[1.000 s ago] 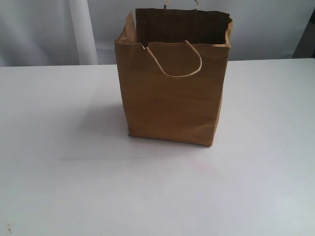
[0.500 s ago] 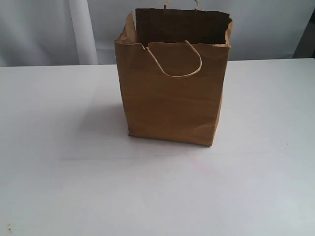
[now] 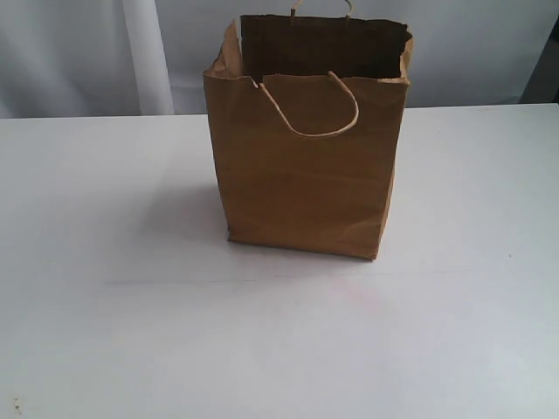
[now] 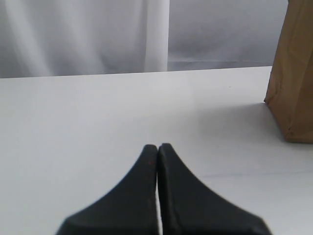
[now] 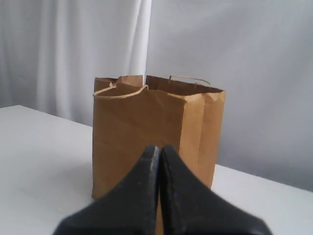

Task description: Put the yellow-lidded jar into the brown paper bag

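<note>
Honestly, nothing has changed in the exterior view: it looks the same as it did a second ago. The brown paper bag (image 3: pixel 306 183) hasn't budged. It stands upright with its mouth open, towards the far edge of the desk (image 3: pixel 105 305) and about midway between the left and right edges. The front handle (image 3: pixel 314 136) flops down over the front face.

The left end effector (image 4: pixel 157 147) has its fingers pressed together with nothing between them. It's low over bare desk, and the bag is just at the side of its view. The right end effector (image 5: pixel 160 148) is the same, pinched together and empty, pointing straight at the bag (image 5: pixel 146 117).

The yellow-lidded jar isn't visible in any view. It's not on the desk and not in either end effector. It could already be sitting down inside the bag, since the interior is too dark to see into, but I can't tell.

My read is that with both arms empty and only the right one moving, this is either after the drop or before the jar is even fetched.
</note>
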You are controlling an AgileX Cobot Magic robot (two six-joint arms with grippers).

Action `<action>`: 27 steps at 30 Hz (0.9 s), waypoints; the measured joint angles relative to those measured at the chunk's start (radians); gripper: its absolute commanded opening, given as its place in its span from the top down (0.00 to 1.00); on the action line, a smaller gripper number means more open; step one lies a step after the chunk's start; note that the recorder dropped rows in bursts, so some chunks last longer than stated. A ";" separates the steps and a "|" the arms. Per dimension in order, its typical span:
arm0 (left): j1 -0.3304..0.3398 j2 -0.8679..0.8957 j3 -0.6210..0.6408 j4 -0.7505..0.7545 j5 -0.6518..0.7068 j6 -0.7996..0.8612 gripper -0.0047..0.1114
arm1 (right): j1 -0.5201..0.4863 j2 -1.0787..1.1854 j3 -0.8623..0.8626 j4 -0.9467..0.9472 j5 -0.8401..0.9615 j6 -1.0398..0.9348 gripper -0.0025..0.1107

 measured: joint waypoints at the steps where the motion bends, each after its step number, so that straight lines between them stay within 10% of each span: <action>1: 0.000 0.000 0.000 0.000 0.000 0.000 0.95 | 0.000 0.000 0.007 0.000 -0.001 0.018 0.98; 27: 0.000 0.000 0.000 0.000 0.000 0.000 0.95 | -0.146 0.002 0.057 -0.002 0.101 0.148 0.98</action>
